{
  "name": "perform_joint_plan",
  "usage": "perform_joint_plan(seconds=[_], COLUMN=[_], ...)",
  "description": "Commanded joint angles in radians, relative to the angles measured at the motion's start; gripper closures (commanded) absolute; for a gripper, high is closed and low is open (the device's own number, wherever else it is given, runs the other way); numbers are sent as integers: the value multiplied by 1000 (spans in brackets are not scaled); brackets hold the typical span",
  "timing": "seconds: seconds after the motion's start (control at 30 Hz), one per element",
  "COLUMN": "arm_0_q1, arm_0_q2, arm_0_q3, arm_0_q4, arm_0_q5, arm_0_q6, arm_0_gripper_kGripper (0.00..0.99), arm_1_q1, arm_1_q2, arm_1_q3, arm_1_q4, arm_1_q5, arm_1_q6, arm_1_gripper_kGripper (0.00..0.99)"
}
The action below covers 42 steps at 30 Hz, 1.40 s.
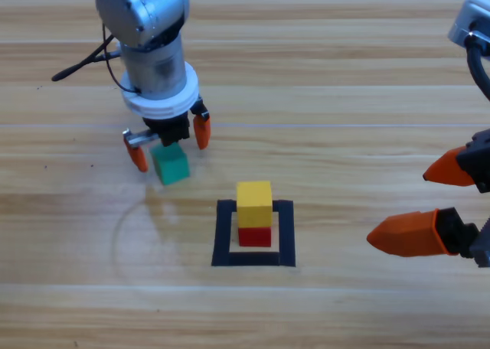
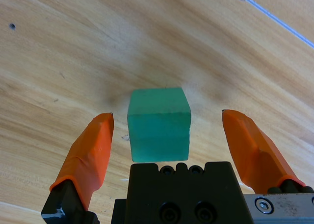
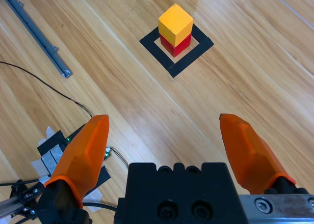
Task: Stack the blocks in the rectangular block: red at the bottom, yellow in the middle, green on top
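Note:
The yellow cube [image 1: 254, 203] sits on the red cube [image 1: 255, 236] inside the black tape square [image 1: 286, 234] near the table's middle; the right wrist view shows the same stack, yellow [image 3: 175, 23] over red [image 3: 175, 45]. The teal-green cube [image 1: 170, 163] rests on the wood to the left of the square. My left gripper [image 1: 169, 143] hangs over it, open, its orange fingers either side of the green cube [image 2: 159, 130] with a gap on both sides. My right gripper [image 1: 417, 204] waits open at the right edge.
A black cable [image 1: 84, 62] trails off behind the left arm. In the right wrist view a metal rail [image 3: 37, 33], a thin wire [image 3: 54, 89] and a taped patch [image 3: 51, 155] lie on the table.

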Motion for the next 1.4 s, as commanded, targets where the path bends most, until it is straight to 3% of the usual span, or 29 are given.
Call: perform_joint_plan(seconds=[0.03,0.53,0.83,1.2,1.3,1.4], arm_0_q1=[38,29,29,8,8,9], arm_0_q2=[56,46,69,87,87,87], arm_0_q3=[-2,25,24,11,14,17], arm_0_q4=[5,5,-1,-4,-4,-3], arm_0_q5=[-12,-25,-28,-45,-45,-43], arm_0_q6=[17,6,8,6,14,26], arm_0_gripper_kGripper=[51,56,166,172,297,527], arm_1_q1=[19,19,19,19,19,19], arm_1_q2=[47,46,46,46,46,46], arm_1_q3=[23,23,23,23,23,23], arm_1_q4=[-14,-14,-14,-14,-14,-14], arm_1_q5=[-17,-33,-40,-45,-45,-45], arm_1_q6=[19,31,33,37,37,39], arm_1_gripper_kGripper=[0,0,0,0,0,0])
